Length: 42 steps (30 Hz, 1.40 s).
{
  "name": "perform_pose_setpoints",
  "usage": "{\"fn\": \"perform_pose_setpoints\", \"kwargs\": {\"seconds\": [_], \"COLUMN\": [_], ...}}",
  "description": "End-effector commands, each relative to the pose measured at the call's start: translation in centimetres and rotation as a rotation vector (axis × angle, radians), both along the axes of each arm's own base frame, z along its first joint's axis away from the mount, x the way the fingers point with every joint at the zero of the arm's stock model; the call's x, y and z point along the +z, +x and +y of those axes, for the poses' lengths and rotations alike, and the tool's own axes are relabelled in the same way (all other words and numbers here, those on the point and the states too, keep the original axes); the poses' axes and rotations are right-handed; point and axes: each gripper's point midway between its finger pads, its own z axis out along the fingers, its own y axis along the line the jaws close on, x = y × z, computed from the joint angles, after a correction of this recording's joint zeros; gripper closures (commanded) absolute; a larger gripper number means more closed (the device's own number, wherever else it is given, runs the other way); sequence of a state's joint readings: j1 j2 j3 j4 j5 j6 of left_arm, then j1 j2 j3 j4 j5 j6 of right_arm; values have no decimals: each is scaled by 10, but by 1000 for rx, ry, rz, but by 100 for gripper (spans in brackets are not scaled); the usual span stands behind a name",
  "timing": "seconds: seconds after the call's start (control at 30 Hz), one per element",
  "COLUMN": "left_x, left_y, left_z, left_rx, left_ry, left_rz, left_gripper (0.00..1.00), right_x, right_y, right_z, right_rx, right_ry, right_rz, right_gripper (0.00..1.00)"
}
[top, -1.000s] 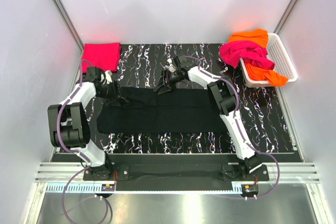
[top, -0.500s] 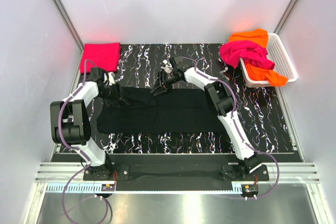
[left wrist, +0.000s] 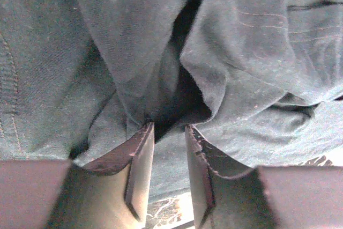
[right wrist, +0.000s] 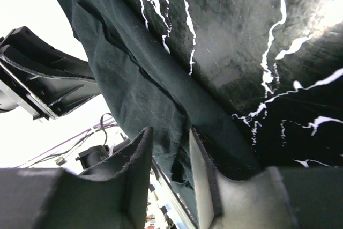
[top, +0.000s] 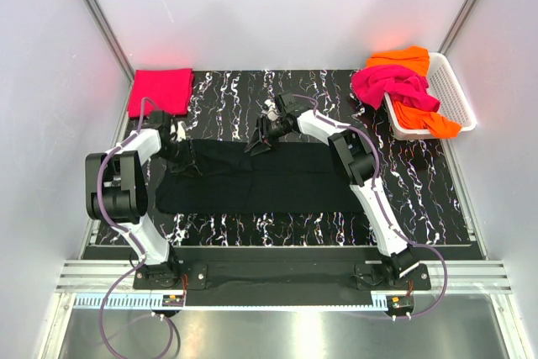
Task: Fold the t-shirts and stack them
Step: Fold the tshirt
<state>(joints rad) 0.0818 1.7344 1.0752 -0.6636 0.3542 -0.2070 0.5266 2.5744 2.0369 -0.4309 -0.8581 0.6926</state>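
Both grippers had drawn inward along the black t-shirt (top: pixel 252 176): left gripper (left wrist: pixel 169 132) narrowly pinching a fold, right gripper (right wrist: pixel 170 148) narrowly clamping its edge.

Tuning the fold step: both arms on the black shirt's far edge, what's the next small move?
Probably close both sets of jaws fully, then lift. The left gripper and right gripper each straddle a pinch of the black t-shirt, with gaps still visible, and the shirt lies flat.
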Motion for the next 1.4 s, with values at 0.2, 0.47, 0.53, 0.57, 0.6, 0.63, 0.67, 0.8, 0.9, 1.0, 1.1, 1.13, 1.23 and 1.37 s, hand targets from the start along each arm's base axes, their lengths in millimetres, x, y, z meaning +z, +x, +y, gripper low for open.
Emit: {"fn": "perform_pose_setpoints", "kwargs": {"seconds": [0.2, 0.47, 0.53, 0.57, 0.6, 0.63, 0.67, 0.8, 0.9, 1.0, 1.1, 1.13, 1.23, 1.37], "left_x": [8, 1, 2, 2, 2, 2, 1, -2, -3, -5, -7, -7, -8, -2], "left_y": [9, 5, 5, 5, 5, 4, 3, -3, -5, -7, -8, -8, -10, -8], "left_z": [9, 8, 8, 9, 9, 9, 10, 16, 19, 20, 20, 20, 21, 16], "left_rx": [16, 16, 16, 17, 19, 22, 26, 54, 67, 78, 82, 82, 85, 81], "left_ry": [53, 46, 46, 46, 47, 48, 52, 64, 63, 57, 50, 48, 54, 21], "left_rz": [-15, 11, 11, 11, 12, 12, 16, 29, 29, 39, 46, 47, 51, 38], "left_gripper": [79, 90, 91, 91, 92, 92, 93, 97, 100, 100, 100, 100, 100, 97], "right_x": [4, -1, 1, 0, 1, 1, 3, 10, 18, 22, 21, 19, 21, 35], "right_y": [10, 17, 19, 22, 23, 23, 25, 35, 43, 48, 48, 47, 45, 37], "right_z": [1, 15, 14, 13, 13, 12, 10, -6, -14, -12, -5, -4, -3, -4], "right_rx": [-14, -23, -31, -38, -39, -40, -50, -94, -113, -114, -97, -91, -77, -51], "right_ry": [-22, -11, -19, -25, -27, -32, -46, -103, -125, -107, -76, -71, -57, -38], "right_rz": [-57, -48, -60, -68, -75, -80, -92, -163, -216, -217, -198, -190, -183, -167], "right_gripper": [65, 73, 78, 88, 94, 100, 100, 100, 100, 100, 100, 100, 100, 82]}}
